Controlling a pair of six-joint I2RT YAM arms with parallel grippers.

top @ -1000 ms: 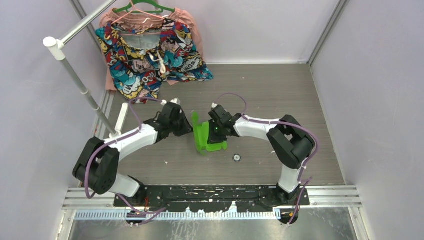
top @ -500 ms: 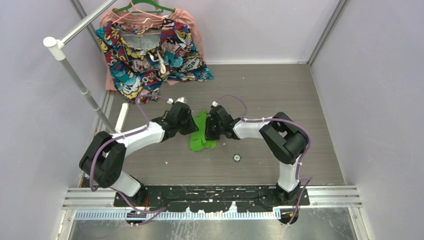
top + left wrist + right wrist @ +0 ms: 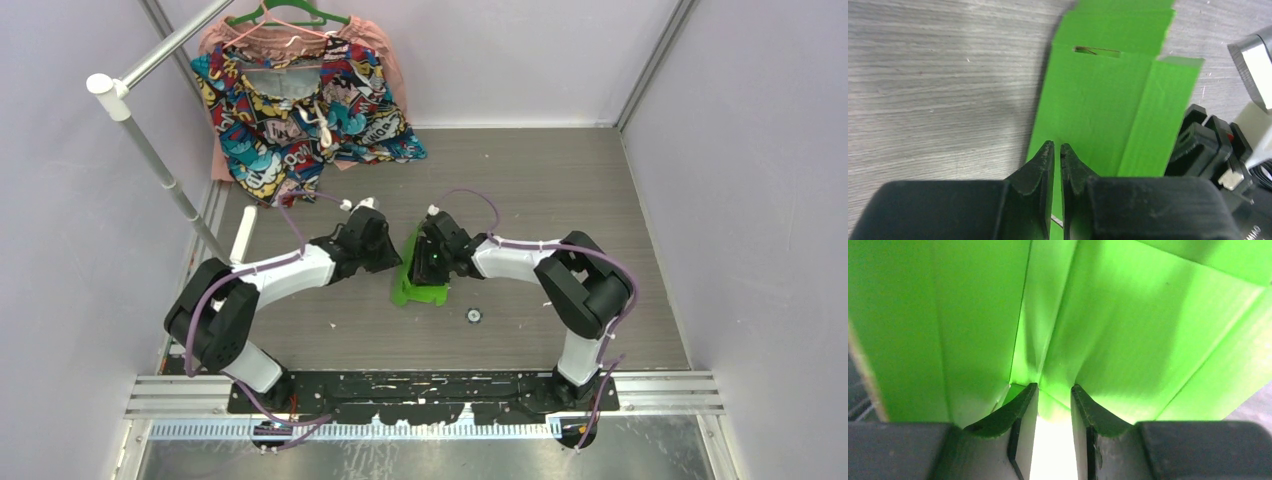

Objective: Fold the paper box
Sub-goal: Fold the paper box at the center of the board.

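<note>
Looking at the box: lying partly raised on the surface between both hands, long axis running roughly away from the bases. Pinching its left edge with the left hand, fingers almost together on the thin card. Pressing in from the right with the right hand, fingers slightly apart astride a crease; gripping or not, impossible to tell. Probably calling for folding that panel leftwards against the left hold.

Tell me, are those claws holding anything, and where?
The left gripper pinches the paper box by the edge of one panel. The right gripper straddles a crease; grip unclear.
</note>
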